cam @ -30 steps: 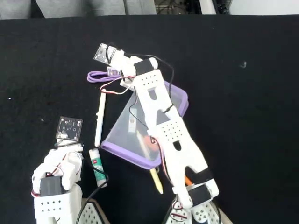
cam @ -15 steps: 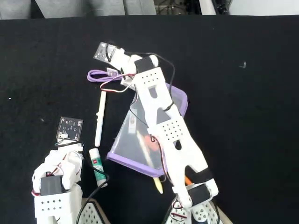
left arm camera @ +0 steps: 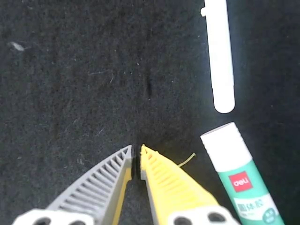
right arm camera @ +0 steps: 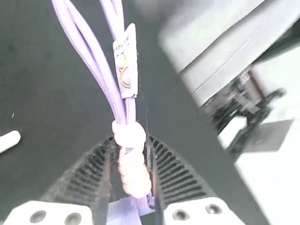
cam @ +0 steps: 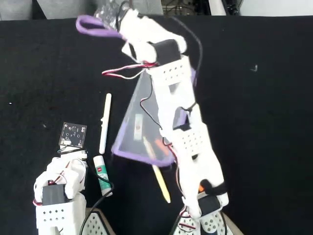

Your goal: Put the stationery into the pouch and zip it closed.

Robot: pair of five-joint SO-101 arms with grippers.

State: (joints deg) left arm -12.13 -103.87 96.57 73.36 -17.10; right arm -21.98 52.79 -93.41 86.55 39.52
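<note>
While right pincer (right arm camera: 130,140) grips pouch cord (right arm camera: 127,136), upper left of high view, we note pouch (cam: 139,127) mid-frame; left pincer (left arm camera: 136,151), narrow and empty, sits nearest glue stick, long axis running up-frame.

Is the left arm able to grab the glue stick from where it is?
Probably yes. The glue stick lies on the table right beside the left gripper, nothing between them. Its jaws are shut, so they must open first. The right gripper, shut on the pouch strap, is well clear.
</note>
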